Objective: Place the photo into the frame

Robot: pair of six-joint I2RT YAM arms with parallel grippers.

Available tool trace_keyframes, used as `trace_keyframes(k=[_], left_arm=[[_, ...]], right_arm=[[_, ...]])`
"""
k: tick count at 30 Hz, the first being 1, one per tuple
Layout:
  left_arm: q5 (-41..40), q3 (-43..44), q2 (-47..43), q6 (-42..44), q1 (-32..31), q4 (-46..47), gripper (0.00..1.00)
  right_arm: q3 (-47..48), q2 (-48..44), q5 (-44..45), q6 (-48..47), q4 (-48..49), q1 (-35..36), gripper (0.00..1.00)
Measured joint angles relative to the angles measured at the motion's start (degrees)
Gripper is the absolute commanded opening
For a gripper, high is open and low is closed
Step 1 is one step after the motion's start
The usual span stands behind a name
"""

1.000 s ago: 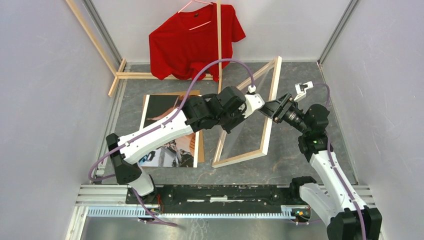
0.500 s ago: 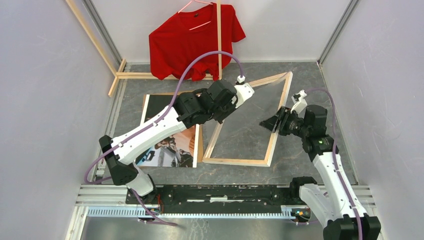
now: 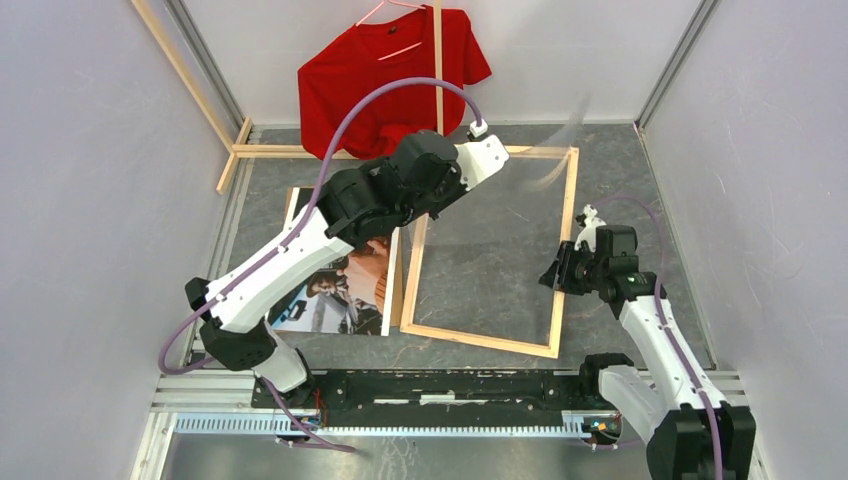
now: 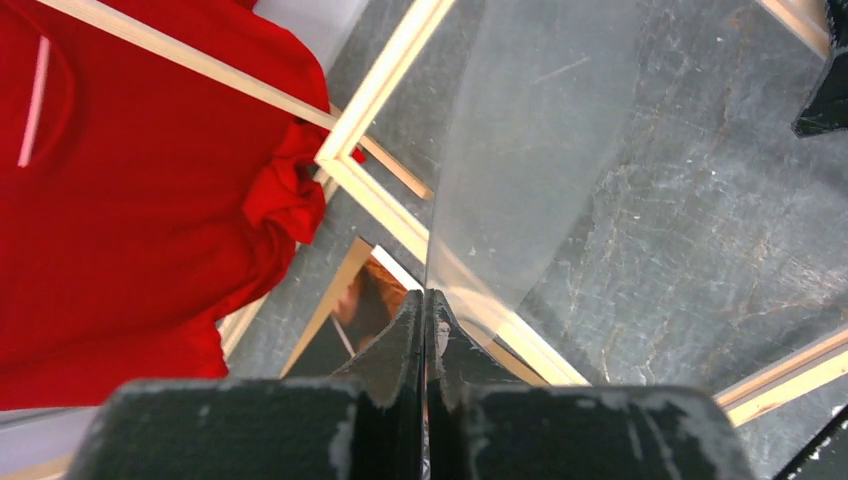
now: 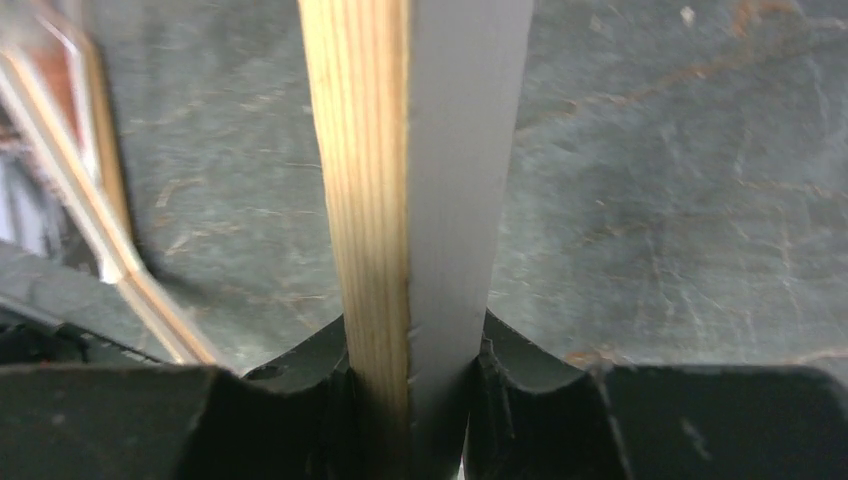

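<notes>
The frame (image 3: 566, 215), pale wood with a white face, lies tilted on the grey table, its right side raised. My right gripper (image 3: 558, 275) is shut on its right rail; in the right wrist view the rail (image 5: 415, 150) fills the gap between both pads of the gripper (image 5: 415, 335). My left gripper (image 3: 497, 160) hovers over the frame's far left corner, shut on the edge of a thin clear sheet (image 4: 540, 150) that rises from the gripper (image 4: 427, 300). That sheet (image 3: 555, 165) shows only as a blur from above. The photo (image 3: 340, 290) lies face up left of the frame, partly under my left arm.
A red T-shirt (image 3: 385, 75) hangs on a pale wooden rack (image 3: 438, 80) at the back. Brown cardboard (image 3: 400, 295) peeks out beside the photo. Grey walls close in both sides, and a metal rail (image 3: 440, 385) runs along the near edge.
The frame dropped from a steep tilt to a slight one. My right gripper came down toward me and closed on its right rail. My left gripper drew back and left with the clear sheet.
</notes>
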Motion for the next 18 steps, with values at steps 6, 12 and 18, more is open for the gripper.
trace_keyframes(k=[6,12,18], left_arm=[[0.3,3.7,0.1,1.8,0.0,-2.8,0.02],[2.3,3.7,0.2,1.9,0.0,-7.6,0.02],[2.1,3.6,-0.2,3.6,0.0,-8.7,0.02]], right_arm=[[-3.0,4.6,4.3,-0.4,0.7,-0.1,0.20],[-3.1,8.2,5.6,-0.9,3.4,-0.1,0.19],[-3.7,13.3,8.1,-1.9,7.4,-0.1,0.18]])
